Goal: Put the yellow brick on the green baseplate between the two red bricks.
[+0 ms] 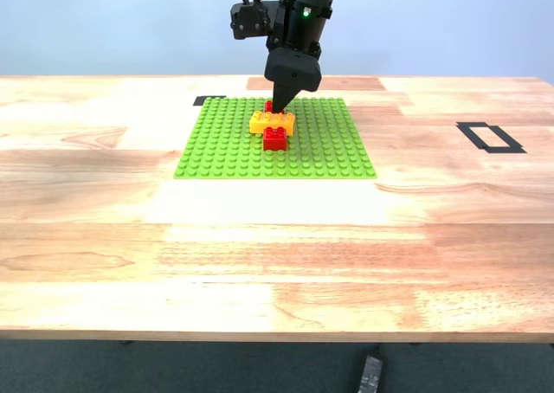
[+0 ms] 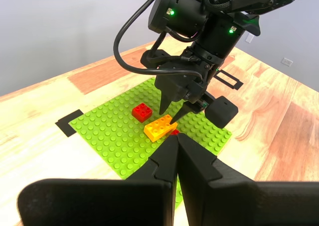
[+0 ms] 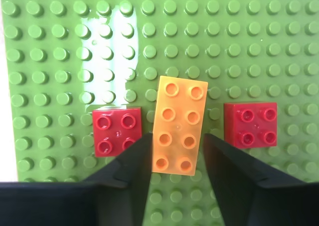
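Note:
The green baseplate [image 1: 329, 151] lies on the table. On it the yellow brick [image 1: 272, 122] sits between the two red bricks, one in front [image 1: 275, 138] and one behind [image 1: 268, 106]. In the second wrist view the yellow brick [image 3: 178, 124] lies slightly askew to the stud grid, with a red brick on each side [image 3: 115, 131] [image 3: 250, 124]. My second gripper [image 3: 177, 136] points straight down over it. Its fingers flank the brick's end with thin gaps, open. My first gripper [image 2: 177, 136] is shut and empty, away from the plate [image 2: 109, 136].
A black tape rectangle [image 1: 490, 137] is marked on the table at the exterior view's right, and a small black tape mark [image 1: 209, 100] sits by the plate's far corner. Bare wooden table [image 1: 260, 263] lies in front of the plate.

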Robot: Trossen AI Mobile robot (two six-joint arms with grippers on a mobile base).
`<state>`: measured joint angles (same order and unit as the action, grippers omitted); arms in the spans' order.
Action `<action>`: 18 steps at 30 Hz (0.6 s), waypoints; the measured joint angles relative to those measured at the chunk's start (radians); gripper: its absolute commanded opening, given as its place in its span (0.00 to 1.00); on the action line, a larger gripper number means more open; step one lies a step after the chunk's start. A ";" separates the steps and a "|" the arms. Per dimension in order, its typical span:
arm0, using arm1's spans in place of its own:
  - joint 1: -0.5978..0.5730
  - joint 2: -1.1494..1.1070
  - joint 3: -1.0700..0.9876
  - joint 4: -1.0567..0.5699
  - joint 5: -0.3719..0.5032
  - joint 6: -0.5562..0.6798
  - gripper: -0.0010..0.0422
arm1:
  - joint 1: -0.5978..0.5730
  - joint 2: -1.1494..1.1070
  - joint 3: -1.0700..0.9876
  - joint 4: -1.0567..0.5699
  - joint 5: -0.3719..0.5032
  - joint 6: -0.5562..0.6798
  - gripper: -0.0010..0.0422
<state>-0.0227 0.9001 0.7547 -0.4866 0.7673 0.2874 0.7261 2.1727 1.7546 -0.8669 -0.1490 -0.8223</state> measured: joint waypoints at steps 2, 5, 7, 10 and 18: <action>0.000 0.000 0.000 0.000 0.000 0.000 0.02 | -0.001 0.004 0.000 0.000 -0.001 0.005 0.10; 0.000 0.000 0.000 0.002 0.000 0.000 0.02 | 0.000 0.010 -0.002 0.000 -0.004 0.005 0.02; 0.000 0.000 0.000 0.009 0.000 0.000 0.02 | 0.000 0.011 -0.002 0.000 -0.005 0.006 0.04; 0.000 0.000 0.000 0.014 0.000 0.000 0.02 | 0.000 0.011 -0.002 0.009 -0.008 0.011 0.03; 0.000 0.000 0.000 0.019 0.000 0.000 0.02 | 0.004 0.013 -0.005 0.011 -0.031 0.019 0.02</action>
<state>-0.0227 0.9001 0.7547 -0.4675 0.7673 0.2871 0.7303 2.1853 1.7500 -0.8555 -0.1802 -0.8036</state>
